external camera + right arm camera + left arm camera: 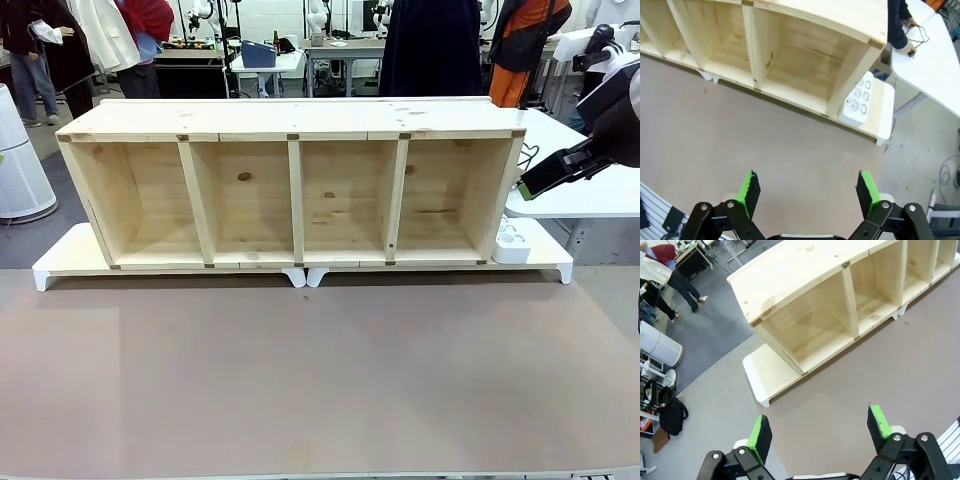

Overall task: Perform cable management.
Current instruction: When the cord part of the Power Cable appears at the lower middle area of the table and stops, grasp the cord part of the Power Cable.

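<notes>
Left gripper point(819, 427) and right gripper point(807, 187) both gape wide. The cable point(912, 51) lies on a white table point(935, 70) at the right one's one o'clock; the wooden shelf's point(300, 122) compartments show bare wood.

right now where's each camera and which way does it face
Front view: on the robot's side, facing across the table at the wooden shelf; right arm at right edge.
Left wrist view: looking down on the shelf's left end; left fingers open.
Right wrist view: looking down on the shelf's right end; right fingers open.
Front and right wrist views share the white power strip.
</notes>
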Tool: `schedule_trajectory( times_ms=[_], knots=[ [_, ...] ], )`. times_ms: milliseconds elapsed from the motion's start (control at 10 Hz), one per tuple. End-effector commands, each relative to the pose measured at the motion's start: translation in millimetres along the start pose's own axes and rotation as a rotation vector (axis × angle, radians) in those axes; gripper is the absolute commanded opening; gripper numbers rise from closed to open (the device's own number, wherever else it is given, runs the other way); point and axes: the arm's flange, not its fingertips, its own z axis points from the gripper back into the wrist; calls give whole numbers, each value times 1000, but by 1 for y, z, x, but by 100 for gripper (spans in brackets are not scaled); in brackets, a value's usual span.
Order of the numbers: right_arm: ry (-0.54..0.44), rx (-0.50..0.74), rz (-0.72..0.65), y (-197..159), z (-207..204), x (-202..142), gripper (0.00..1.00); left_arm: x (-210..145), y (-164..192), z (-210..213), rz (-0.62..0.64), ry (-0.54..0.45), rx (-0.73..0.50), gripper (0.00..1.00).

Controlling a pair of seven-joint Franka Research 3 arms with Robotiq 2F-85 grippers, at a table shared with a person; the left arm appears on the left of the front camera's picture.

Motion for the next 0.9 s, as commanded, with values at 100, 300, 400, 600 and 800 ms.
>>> schedule_trajectory(
  times_ms=[100,300,400,600,800],
  knots=[
    [-6,-2,-7,-1,0,1,100,2,1,-3,20,-8,5,100],
    [-6,-2,-7,-1,0,1,100,2,1,-3,20,-8,5,100],
    [-6,-2,-7,-1,0,1,100,2,1,-3,20,-8,5,100],
    [-6,-2,-7,-1,0,1,100,2,1,-3,20,-8,5,100],
    [-6,-2,-7,-1,0,1,100,2,1,-3,20,-8,5,100]
  ],
)
